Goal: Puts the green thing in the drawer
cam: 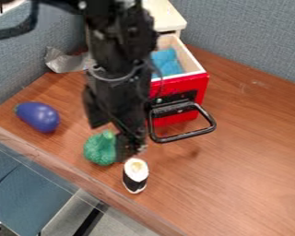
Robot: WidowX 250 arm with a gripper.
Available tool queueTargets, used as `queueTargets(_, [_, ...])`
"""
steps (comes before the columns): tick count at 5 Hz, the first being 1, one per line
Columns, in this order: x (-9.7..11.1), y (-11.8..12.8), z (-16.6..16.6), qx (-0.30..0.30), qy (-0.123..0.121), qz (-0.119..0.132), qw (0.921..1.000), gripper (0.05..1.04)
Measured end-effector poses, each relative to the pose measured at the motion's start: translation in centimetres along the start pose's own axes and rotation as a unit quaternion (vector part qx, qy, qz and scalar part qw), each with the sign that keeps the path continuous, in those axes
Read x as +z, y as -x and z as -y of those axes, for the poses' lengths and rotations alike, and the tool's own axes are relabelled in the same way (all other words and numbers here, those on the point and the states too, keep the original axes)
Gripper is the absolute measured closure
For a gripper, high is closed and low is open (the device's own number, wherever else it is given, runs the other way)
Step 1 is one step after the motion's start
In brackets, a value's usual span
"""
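Note:
The black gripper (pixel 112 138) hangs down left of centre, open, its fingers spread apart. Just below and between them is the green thing (pixel 100 149), a bumpy, broccoli-like toy on the table near its front left edge. One finger overlaps its right side in the view; whether they touch I cannot tell. The drawer (pixel 201 87), with a red front, pale wooden sides and a black loop handle, stands pulled out behind and right of the gripper. Something blue (pixel 167 62) lies inside it. The arm covers part of the drawer's left side.
A purple eggplant toy (pixel 39 117) lies on the brown table (pixel 248 152) at the left. A sushi-roll toy (pixel 136 175) stands just right of and in front of the green thing. Crumpled silvery material (pixel 65 61) is at the back left, by grey-blue partition walls (pixel 251 39).

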State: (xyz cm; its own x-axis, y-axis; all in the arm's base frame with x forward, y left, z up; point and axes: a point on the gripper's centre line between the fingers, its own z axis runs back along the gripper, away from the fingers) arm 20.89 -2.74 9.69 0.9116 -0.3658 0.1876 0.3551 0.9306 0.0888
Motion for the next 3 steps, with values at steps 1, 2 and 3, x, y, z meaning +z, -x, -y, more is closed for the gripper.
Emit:
queueTargets(1, [-0.5,0.3,-1.5,0.021,-0.005,-0.001,0.9998,0.083])
queueTargets(2, [-1.5,0.5,-3.1,0.042,-0.004,-0.007,0.9991,0.083])
queueTargets(3, [-2.2,-0.1,-3.9,0.051,-0.001,-0.006,0.9987,0.083])
